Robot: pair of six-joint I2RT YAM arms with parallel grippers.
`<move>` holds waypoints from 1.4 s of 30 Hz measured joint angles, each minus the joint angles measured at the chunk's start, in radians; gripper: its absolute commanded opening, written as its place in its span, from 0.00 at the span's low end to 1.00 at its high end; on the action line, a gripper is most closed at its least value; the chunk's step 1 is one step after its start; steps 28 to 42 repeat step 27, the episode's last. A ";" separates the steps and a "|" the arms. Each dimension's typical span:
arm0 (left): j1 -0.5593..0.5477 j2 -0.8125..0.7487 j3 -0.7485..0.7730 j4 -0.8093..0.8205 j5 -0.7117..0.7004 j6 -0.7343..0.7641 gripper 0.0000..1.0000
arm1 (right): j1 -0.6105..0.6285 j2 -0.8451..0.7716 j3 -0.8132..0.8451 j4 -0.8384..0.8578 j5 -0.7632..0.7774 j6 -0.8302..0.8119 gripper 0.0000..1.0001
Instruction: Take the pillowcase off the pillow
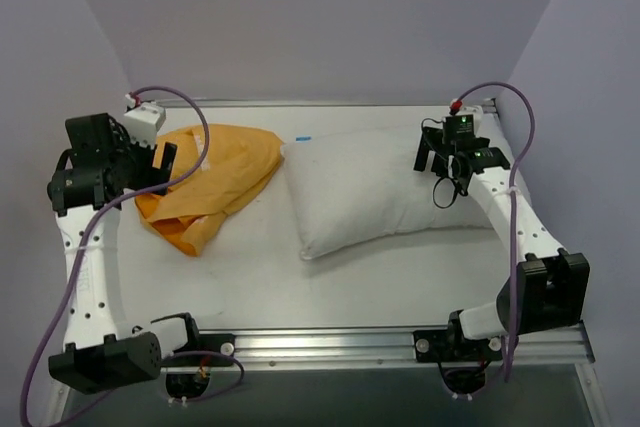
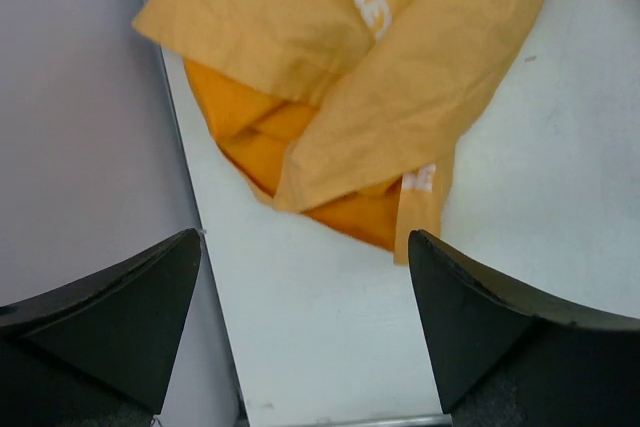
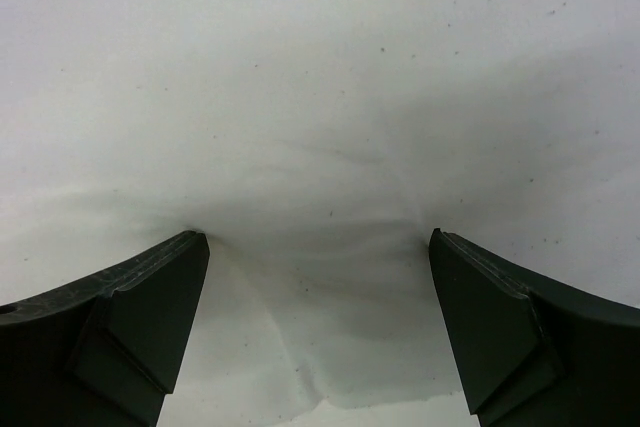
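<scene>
The orange-yellow pillowcase (image 1: 205, 183) lies crumpled and empty on the table's left side, apart from the pillow. The left wrist view shows its folds and white lettering (image 2: 350, 97). The plain white pillow (image 1: 380, 192) lies bare in the middle and right of the table. My left gripper (image 1: 160, 165) is open and empty, high above the pillowcase's left edge (image 2: 305, 247). My right gripper (image 1: 440, 160) is open with its fingertips at the pillow's upper side, right of its middle, and the pillow's white fabric (image 3: 320, 147) fills that wrist view between the jaws (image 3: 318, 242).
The white table (image 1: 250, 277) is bounded by a metal rail (image 1: 330, 345) at the near edge. Grey walls close in on the left, back and right. A small blue mark (image 1: 304, 137) sits near the back edge.
</scene>
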 measured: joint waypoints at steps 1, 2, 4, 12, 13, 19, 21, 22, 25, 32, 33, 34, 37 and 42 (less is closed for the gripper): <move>0.000 -0.043 -0.042 -0.022 -0.029 -0.002 0.94 | 0.002 -0.007 0.000 -0.009 0.000 0.005 1.00; 0.000 -0.097 -0.103 -0.023 -0.064 -0.003 0.94 | 0.003 -0.012 0.000 -0.020 0.002 0.010 1.00; 0.000 -0.171 -0.213 -0.036 -0.127 -0.010 0.94 | 0.006 -0.021 -0.004 -0.032 0.007 0.020 1.00; 0.000 -0.411 -0.605 -0.016 -0.317 -0.034 0.94 | 0.008 -0.112 -0.085 -0.055 -0.001 0.029 1.00; 0.000 -0.439 -0.630 -0.015 -0.330 -0.034 0.94 | 0.008 -0.118 -0.087 -0.055 -0.004 0.029 1.00; 0.005 -0.514 -0.681 -0.010 -0.360 -0.051 0.94 | 0.009 -0.130 -0.104 -0.050 -0.041 0.029 1.00; 0.012 -0.521 -0.687 -0.008 -0.364 -0.057 0.94 | 0.010 -0.134 -0.122 -0.050 -0.051 0.028 1.00; 0.016 -0.522 -0.690 -0.008 -0.369 -0.060 0.94 | 0.010 -0.138 -0.129 -0.050 -0.055 0.028 1.00; 0.023 -0.523 -0.694 -0.003 -0.375 -0.062 0.94 | 0.011 -0.156 -0.143 -0.046 -0.071 0.028 1.00; 0.026 -0.524 -0.694 0.001 -0.377 -0.063 0.94 | 0.013 -0.172 -0.150 -0.046 -0.082 0.027 1.00; 0.026 -0.524 -0.694 0.001 -0.377 -0.063 0.94 | 0.013 -0.172 -0.150 -0.046 -0.082 0.027 1.00; 0.026 -0.524 -0.694 0.001 -0.377 -0.063 0.94 | 0.013 -0.172 -0.150 -0.046 -0.082 0.027 1.00; 0.026 -0.524 -0.694 0.001 -0.377 -0.063 0.94 | 0.013 -0.172 -0.150 -0.046 -0.082 0.027 1.00; 0.026 -0.524 -0.694 0.001 -0.377 -0.063 0.94 | 0.013 -0.172 -0.150 -0.046 -0.082 0.027 1.00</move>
